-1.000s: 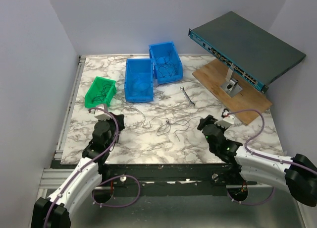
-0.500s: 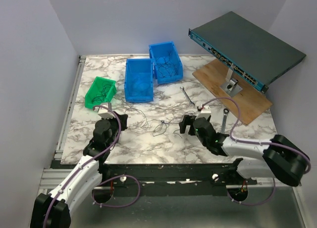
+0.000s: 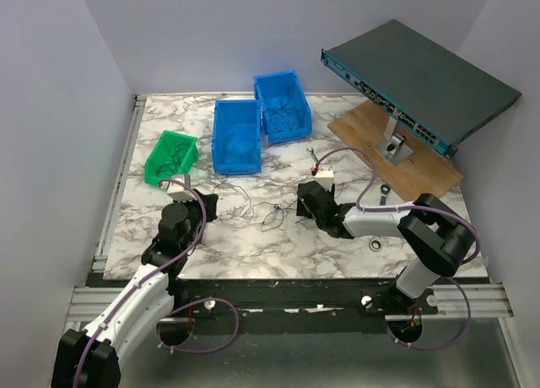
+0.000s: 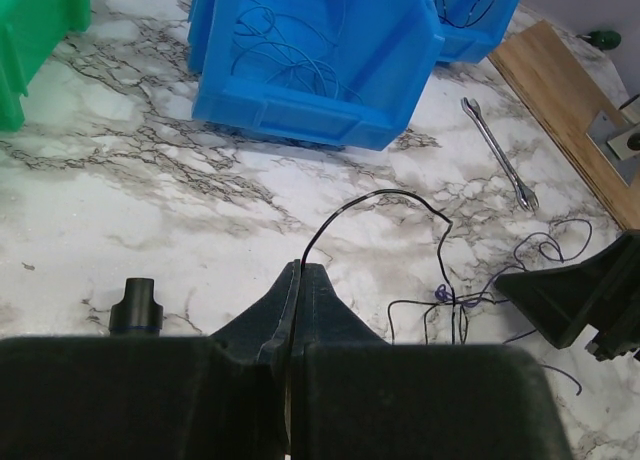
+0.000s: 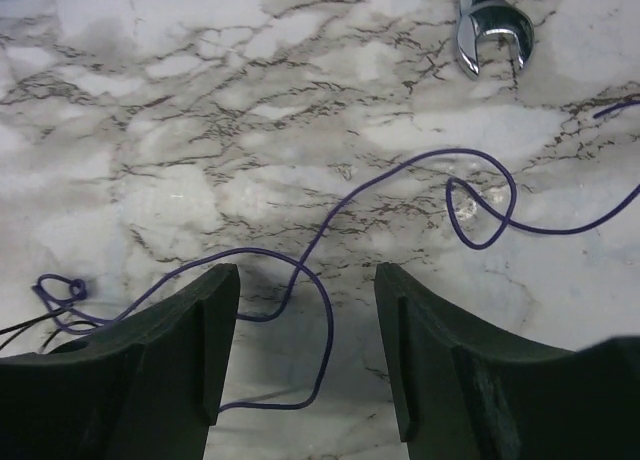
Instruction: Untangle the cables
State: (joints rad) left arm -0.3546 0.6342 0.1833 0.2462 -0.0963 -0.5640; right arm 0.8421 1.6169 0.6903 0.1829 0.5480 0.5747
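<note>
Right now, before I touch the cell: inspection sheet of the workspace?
Surface: marble table.
Job's things: thin cables, loose strands lying between the arms, including a black strand and a purple strand.
Clutter: wrench; green bin and two blue bins, wires inside.
Grippers: left gripper shut on the black strand; right gripper open, astride the purple strand.
Cables: purple arm cables looped along both arms.
Surroundings: network switch tilted on a stand, wooden board, plain walls.

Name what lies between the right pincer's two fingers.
In the right wrist view, a purple cable loops on the marble tabletop between the right pincer's open fingers, ungripped.
</note>
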